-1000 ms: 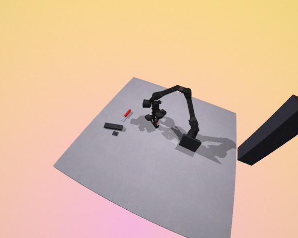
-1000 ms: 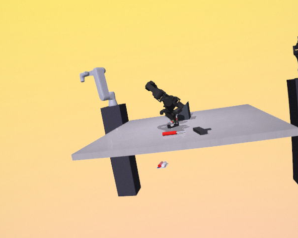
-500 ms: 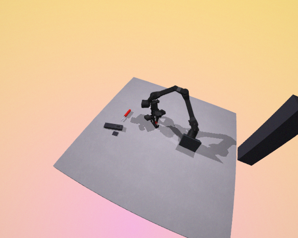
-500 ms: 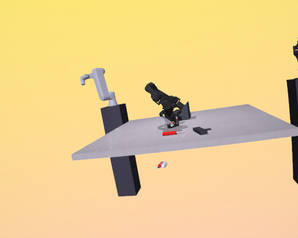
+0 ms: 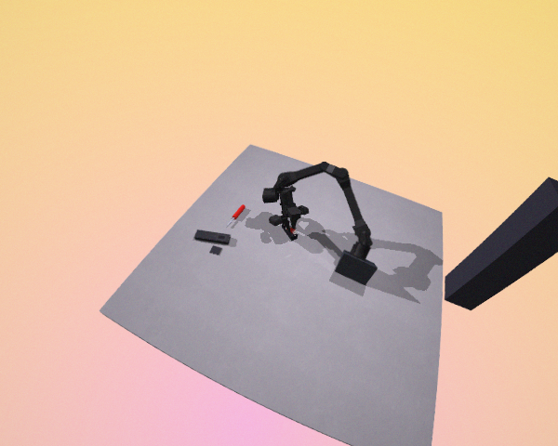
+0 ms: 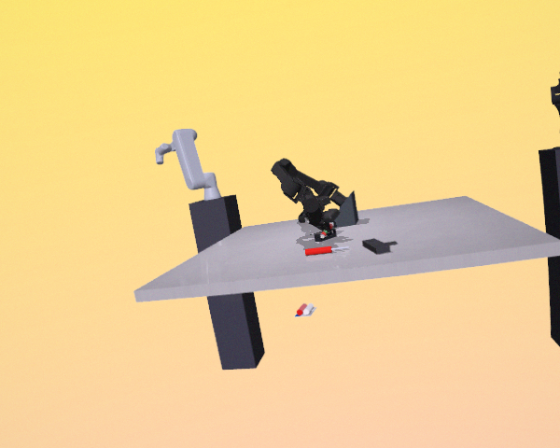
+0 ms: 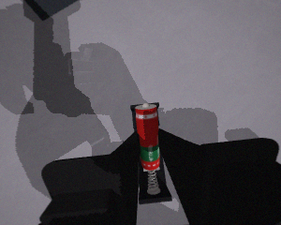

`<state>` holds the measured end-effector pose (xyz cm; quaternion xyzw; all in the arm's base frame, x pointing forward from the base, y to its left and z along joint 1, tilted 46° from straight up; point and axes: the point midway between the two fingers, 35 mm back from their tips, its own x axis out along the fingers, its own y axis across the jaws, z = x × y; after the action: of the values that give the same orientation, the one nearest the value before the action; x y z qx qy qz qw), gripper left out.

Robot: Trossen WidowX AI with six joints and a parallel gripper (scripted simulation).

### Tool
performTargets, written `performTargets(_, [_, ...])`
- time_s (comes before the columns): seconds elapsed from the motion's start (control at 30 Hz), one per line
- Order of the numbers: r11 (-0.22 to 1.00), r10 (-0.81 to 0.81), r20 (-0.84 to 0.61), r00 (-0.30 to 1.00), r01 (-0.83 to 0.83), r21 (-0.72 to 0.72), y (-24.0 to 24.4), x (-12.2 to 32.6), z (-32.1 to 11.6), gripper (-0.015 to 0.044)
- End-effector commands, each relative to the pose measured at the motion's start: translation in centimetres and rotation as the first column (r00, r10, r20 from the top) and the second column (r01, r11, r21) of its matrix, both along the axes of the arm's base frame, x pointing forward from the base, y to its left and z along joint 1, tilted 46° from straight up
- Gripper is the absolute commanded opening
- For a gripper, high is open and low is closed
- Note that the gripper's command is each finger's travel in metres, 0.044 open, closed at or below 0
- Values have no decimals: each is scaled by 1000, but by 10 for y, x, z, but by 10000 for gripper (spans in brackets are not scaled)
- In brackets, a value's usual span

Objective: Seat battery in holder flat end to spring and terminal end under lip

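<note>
The battery (image 7: 148,133) (image 6: 325,233), red with a green band, lies lengthwise over the dark holder (image 7: 165,194) (image 6: 317,238) (image 5: 290,237). Its silver terminal end points to the holder's far end in the wrist view and overlaps the end wall there. The coil spring (image 7: 153,184) shows bare just beyond the flat end. My gripper (image 7: 147,133) (image 5: 293,231) is shut on the battery, a finger on each side, low at the holder. I cannot tell whether the terminal is under the lip or above it, nor how deep the battery sits.
A red-handled screwdriver (image 5: 239,211) (image 6: 317,251) lies on the grey table (image 5: 270,311) (image 6: 440,221). A black oblong case (image 5: 212,237) (image 6: 375,245) lies near it, with a small dark piece (image 5: 215,250) beside the case. Other arms stand on pedestals off the table.
</note>
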<state>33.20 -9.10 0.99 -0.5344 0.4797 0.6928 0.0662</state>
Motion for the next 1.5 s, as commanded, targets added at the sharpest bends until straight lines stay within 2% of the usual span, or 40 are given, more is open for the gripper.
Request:
performTargets(0.0, [1000, -14, -15, 1000, 14, 18, -1, 1, -1, 64])
performTargets(1.47, [1000, -20, -29, 999, 20, 14, -13, 19, 7, 64])
